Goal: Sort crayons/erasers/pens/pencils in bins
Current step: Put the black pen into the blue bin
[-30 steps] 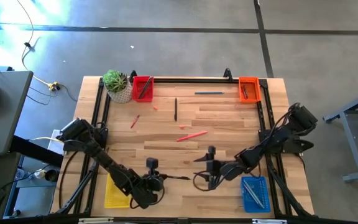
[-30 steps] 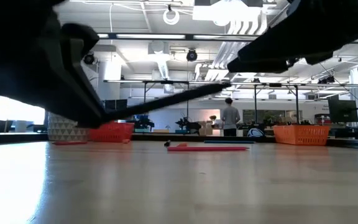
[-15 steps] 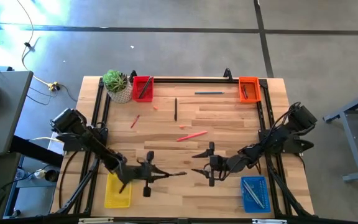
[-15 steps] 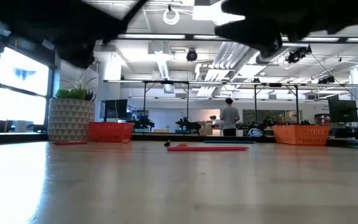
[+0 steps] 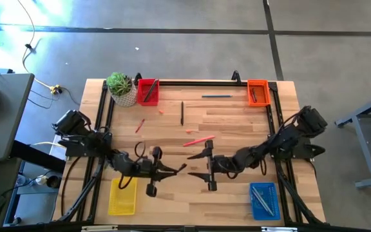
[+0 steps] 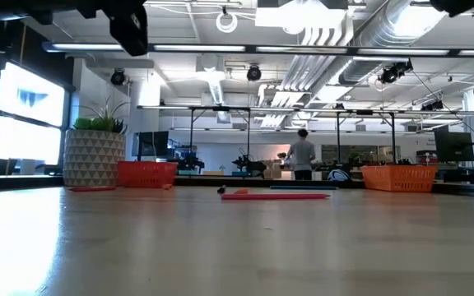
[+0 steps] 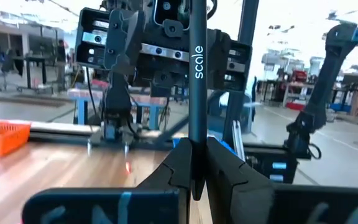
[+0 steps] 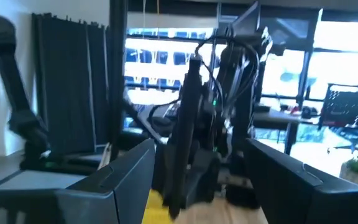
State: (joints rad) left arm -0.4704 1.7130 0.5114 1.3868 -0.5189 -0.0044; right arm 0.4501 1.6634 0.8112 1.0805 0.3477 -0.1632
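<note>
High view: left gripper point(image 5: 180, 169), clamping a black pen point(image 5: 172, 170), has swung toward the spread-fingered right gripper point(image 5: 195, 166); handover appears imminent.

Wooden table point(image 5: 237, 129) with bins point(image 5: 147, 91), sticks point(image 5: 199, 140)

Bins red point(image 5: 148, 91), orange point(image 5: 257, 91), yellow point(image 5: 122, 197), blue point(image 5: 263, 200); pen point(image 7: 196, 81) black w/ white lettering.

Two dark jointed arms, black looping cables, matte angular fingers point(image 7: 229, 180)
</note>
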